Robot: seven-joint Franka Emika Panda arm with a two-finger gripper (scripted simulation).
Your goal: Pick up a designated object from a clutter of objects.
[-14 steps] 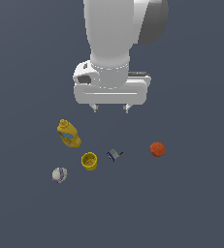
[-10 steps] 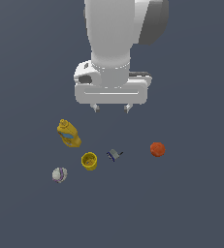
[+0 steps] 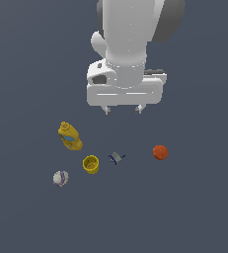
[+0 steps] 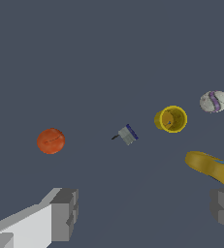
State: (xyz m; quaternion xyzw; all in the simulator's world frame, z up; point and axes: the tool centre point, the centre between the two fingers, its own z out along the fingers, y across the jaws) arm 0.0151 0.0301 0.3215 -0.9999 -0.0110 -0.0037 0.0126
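Above a dark grey floor, the white robot gripper (image 3: pixel 122 109) hangs with fingers spread apart, grasping nothing. At four o'clock from it, well apart, lies the small bumpy orange-red ball (image 3: pixel 160 152), away from the clutter. Approach step: next, probably shift over the ball and descend.

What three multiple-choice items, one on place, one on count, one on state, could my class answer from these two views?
1. In the exterior view, which thing lies farthest to the right?
A. yellow cup
B. orange-red ball
C. yellow bottle

2. How many loose things lie on the floor?
A. three
B. five
C. seven

3. What is the hand doing?
A. gripping the ball
B. hanging open, holding nothing
C. pressing on the cup

Key: B, the orange-red ball lies right of the yellow cup and yellow bottle. B, adding the whitish-purple ball and grey-blue piece makes five. B, the hand has its fingers apart above them all.
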